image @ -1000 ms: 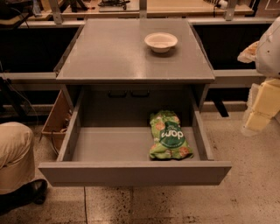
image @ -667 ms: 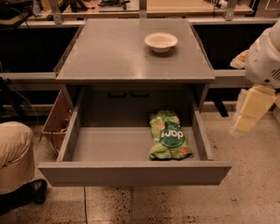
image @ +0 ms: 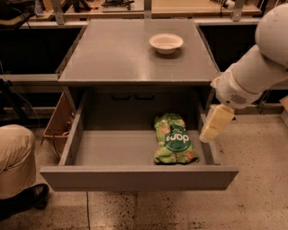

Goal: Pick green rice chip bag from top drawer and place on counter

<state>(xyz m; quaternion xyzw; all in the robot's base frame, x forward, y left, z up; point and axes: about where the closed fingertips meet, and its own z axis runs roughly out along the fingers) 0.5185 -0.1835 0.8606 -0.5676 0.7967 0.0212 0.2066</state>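
The green rice chip bag (image: 174, 138) lies flat in the right half of the open top drawer (image: 135, 177), logo facing up. The grey counter (image: 121, 51) sits directly above the drawer. My gripper (image: 215, 123) hangs from the white arm (image: 252, 72) at the right. It is just above the drawer's right side wall, to the right of the bag and apart from it. It holds nothing that I can see.
A small white bowl (image: 166, 42) stands on the counter's back right. A brown wooden box (image: 58, 119) sits left of the drawer. A person's knee and shoe (image: 18, 166) are at the lower left. Tan benchtops (image: 198, 6) run along the back.
My arm and gripper have moved left, from beyond the drawer's right side to over its right wall, closer to the bag. The bag and bowl have not moved.
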